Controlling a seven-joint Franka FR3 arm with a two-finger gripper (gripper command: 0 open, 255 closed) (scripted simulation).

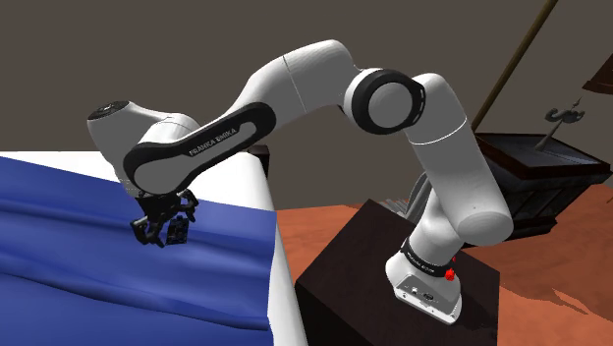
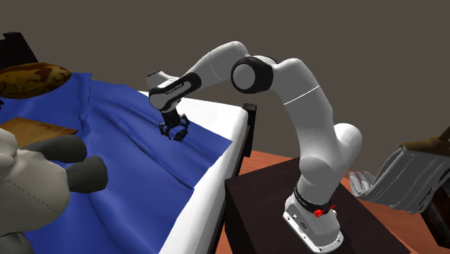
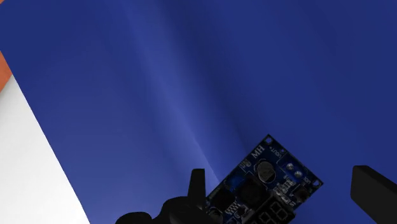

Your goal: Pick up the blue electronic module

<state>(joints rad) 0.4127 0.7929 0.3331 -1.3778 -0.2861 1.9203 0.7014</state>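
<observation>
Blue electronic module (image 3: 267, 183) sits between the spread fingers of the open gripper (image 3: 280, 173), one finger clear of it, above the bed's blue cover (image 3: 191, 76)

The module (image 3: 267, 183) is showing blue with black parts and white lettering; the bedspread (image 3: 191, 76) is showing plain deep blue

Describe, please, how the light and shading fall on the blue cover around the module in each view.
Shoulder view: the blue cover is evenly lit, with soft shading in its folds and no clear cast shadow below the gripper. Second exterior view: dimmer, with the folds darker. Wrist view: a pale sheen streaks the cover beside the module, which looks dark.
</observation>
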